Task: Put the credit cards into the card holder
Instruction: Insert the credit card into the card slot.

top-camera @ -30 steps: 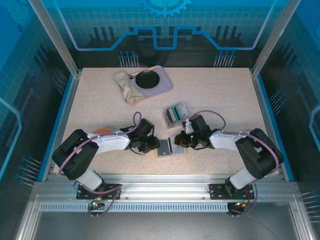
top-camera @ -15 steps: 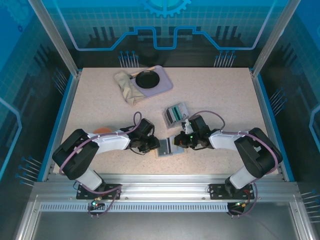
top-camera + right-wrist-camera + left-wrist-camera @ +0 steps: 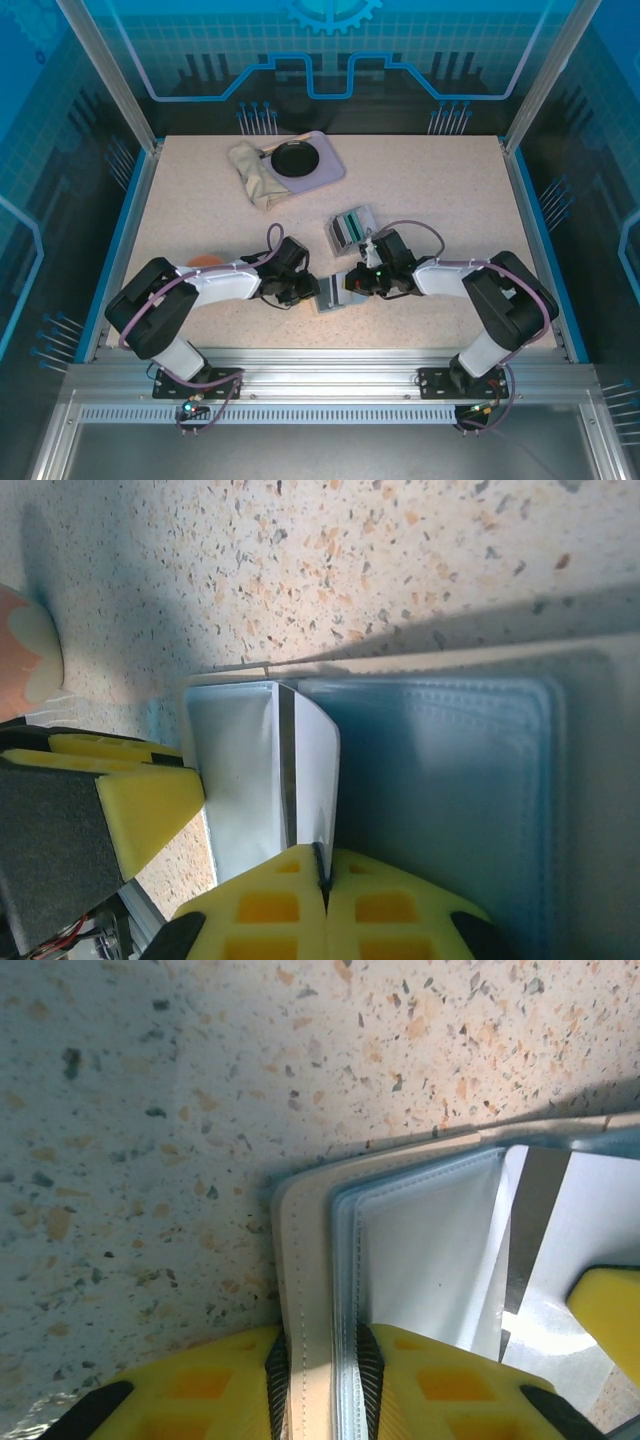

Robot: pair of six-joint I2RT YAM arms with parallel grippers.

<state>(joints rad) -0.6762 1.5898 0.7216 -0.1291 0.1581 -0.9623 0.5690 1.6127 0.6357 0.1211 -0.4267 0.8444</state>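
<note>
Near the front edge of the speckled beige table (image 3: pixel 430 190), the flat tan bifold card holder (image 3: pixel 420 1260) lies open. The left gripper (image 3: pixel 320 1360) pinches its stitched tan edge. The right gripper (image 3: pixel 322 880) is clenched on a thin white plastic credit card (image 3: pixel 318 770), which reaches onto the holder's grey inside. Just behind sits a small grey tray (image 3: pixel 338 238) of upright cards (image 3: pixel 355 225). Far back is a lavender plate (image 3: pixel 325 172).

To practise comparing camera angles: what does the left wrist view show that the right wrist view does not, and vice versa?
Left wrist view: the stitched tan edge of the card holder clamped by the left gripper. Right wrist view: the right gripper shut on a white credit card at a pocket's mouth, and an orange object at the frame edge. Both: the open holder's pale panels and the speckled table.
</note>
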